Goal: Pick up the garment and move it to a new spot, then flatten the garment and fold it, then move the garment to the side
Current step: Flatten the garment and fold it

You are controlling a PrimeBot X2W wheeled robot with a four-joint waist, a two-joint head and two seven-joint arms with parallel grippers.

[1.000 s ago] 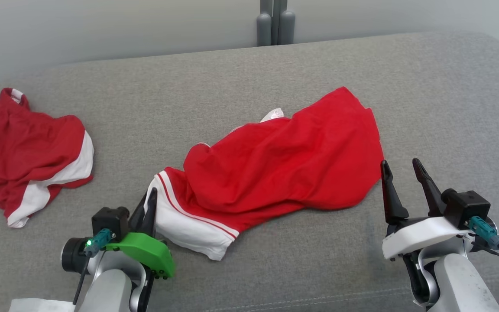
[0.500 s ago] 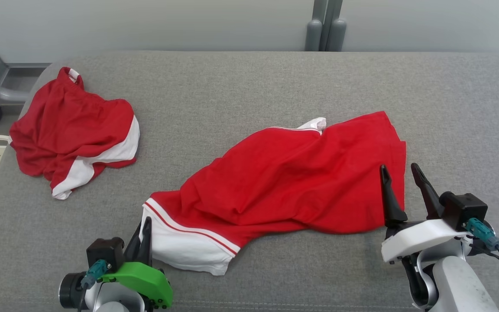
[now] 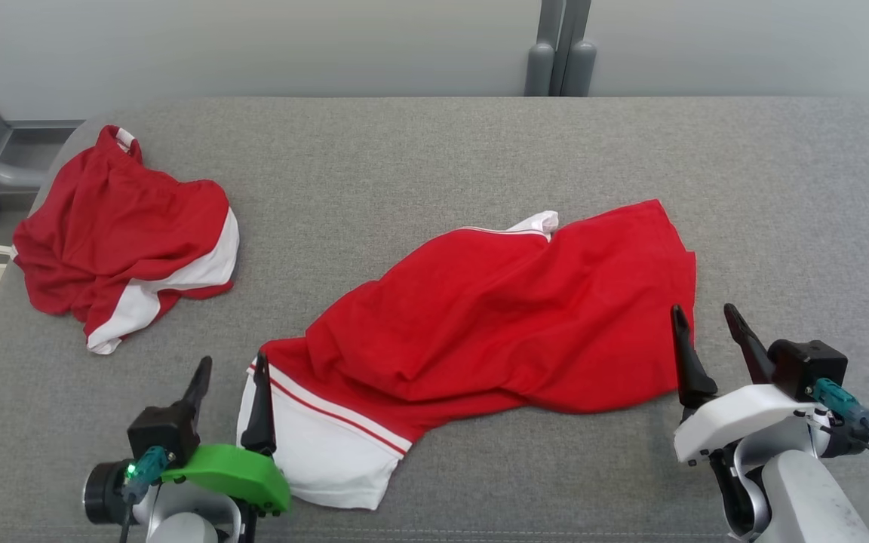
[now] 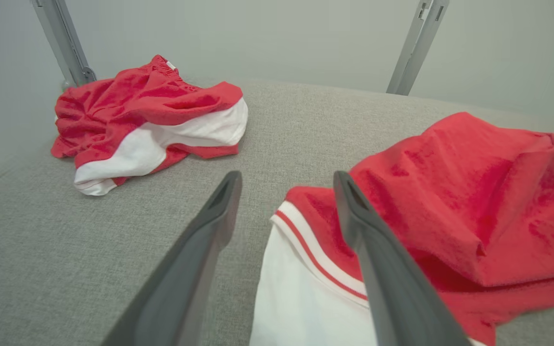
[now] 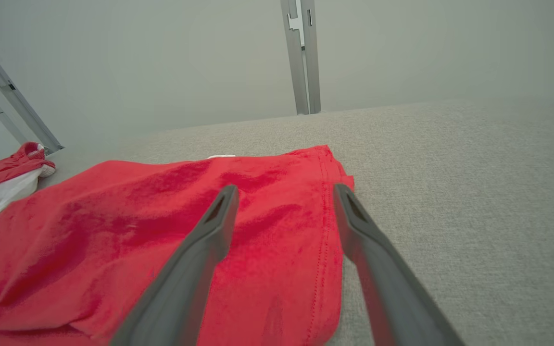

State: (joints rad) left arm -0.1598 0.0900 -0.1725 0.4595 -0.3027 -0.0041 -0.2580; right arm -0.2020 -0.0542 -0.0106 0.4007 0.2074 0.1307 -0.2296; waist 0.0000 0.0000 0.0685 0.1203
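**Grey worktop, two red garments, both claws wide**

Grey woven fabric covered the worktop (image 3: 419,158), with a pale wall behind it. Across its middle lay the garment (image 3: 495,317). It was bright red cloth, rumpled in soft folds, and it stretched slantwise from the near left to the far right. A white band edged by a thin red stripe closed its near-left end, and a scrap of white showed at its far edge. A second garment (image 3: 121,234) (same red, same white trim) sat bunched in a heap at the left, well apart from the first. That made two garments and two claws. The left claw (image 3: 232,362) stood spread wide at the white band, one finger over the cloth and one over bare worktop, gripping nothing. The right claw (image 3: 702,309) was equally wide at the garment's right hem, also holding nothing.
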